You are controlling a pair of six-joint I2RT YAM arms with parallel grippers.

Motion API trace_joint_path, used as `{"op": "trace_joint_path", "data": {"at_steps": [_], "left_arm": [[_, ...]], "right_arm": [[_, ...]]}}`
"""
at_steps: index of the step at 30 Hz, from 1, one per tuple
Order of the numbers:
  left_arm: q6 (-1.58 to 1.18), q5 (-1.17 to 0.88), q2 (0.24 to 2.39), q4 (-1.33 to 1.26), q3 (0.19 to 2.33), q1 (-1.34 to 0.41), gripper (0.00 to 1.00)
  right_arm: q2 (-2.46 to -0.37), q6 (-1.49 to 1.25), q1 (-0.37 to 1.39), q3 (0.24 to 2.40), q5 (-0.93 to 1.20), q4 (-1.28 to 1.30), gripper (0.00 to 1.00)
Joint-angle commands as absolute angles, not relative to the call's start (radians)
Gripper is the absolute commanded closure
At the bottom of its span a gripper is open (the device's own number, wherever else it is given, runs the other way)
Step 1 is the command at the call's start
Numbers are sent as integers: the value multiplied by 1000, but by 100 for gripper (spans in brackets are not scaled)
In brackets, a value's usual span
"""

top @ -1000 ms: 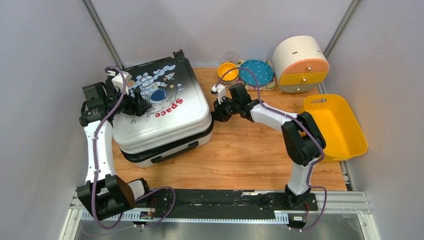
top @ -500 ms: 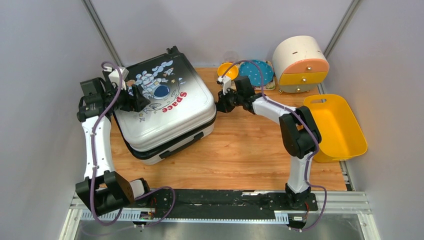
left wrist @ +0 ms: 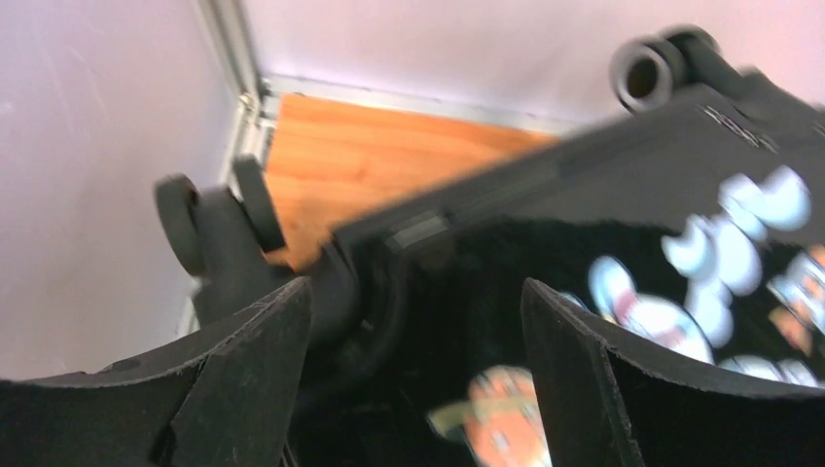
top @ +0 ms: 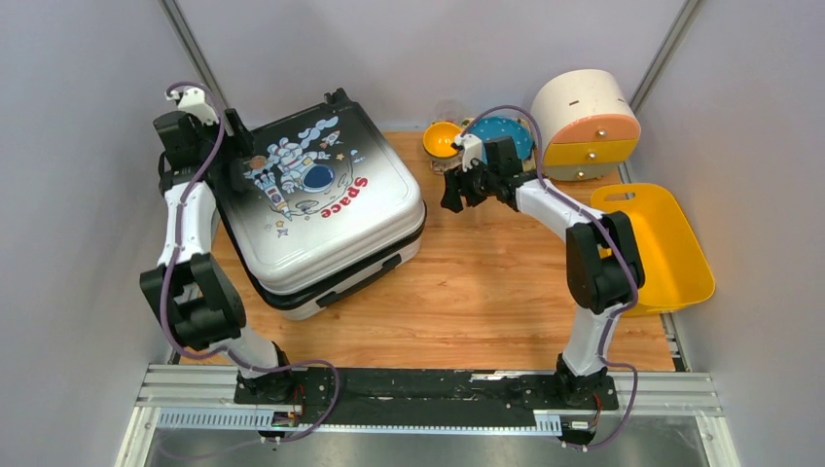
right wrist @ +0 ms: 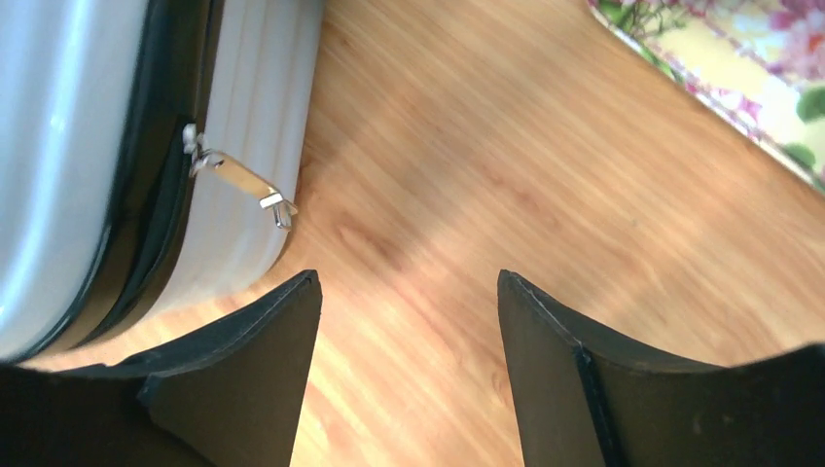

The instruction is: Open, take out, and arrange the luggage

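The luggage (top: 321,219) lies flat and closed on the wooden table, its astronaut and red "Space" print facing up. My left gripper (top: 238,167) hovers open over its far left corner. In the left wrist view the open left gripper (left wrist: 416,288) frames the black end of the luggage (left wrist: 623,214), with a wheel (left wrist: 647,73) beyond. My right gripper (top: 453,191) stands open over bare wood, just right of the luggage. In the right wrist view the right gripper (right wrist: 409,278) holds nothing; the luggage's silver side (right wrist: 88,146) and a metal zipper pull (right wrist: 243,182) lie at the left.
A round cream-and-orange drawer box (top: 584,122) stands at the back right, with a yellow bin (top: 662,243) beside it. A yellow bowl (top: 443,138) and a blue plate (top: 496,136) rest on a floral mat (right wrist: 739,58) behind the right gripper. Walls close in left and right.
My right gripper opened and drew back right, away from the luggage's side. My left arm swung toward the far left corner. The luggage shifted slightly toward the back.
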State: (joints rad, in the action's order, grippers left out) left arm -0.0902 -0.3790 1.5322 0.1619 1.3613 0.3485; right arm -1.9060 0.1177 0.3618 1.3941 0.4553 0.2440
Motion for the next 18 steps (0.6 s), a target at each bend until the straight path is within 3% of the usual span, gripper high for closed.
{"op": "trace_joint_path", "data": {"at_steps": [1, 10, 18], "left_arm": [[-178, -189, 1689, -103, 1507, 347, 14], [-63, -109, 2025, -90, 1816, 325, 13], [245, -124, 2117, -51, 1855, 259, 14]], "right_arm": [[-1731, 97, 359, 1322, 431, 323, 30], [-1563, -41, 360, 1160, 509, 370, 30], [-1467, -18, 425, 1043, 614, 411, 35]]}}
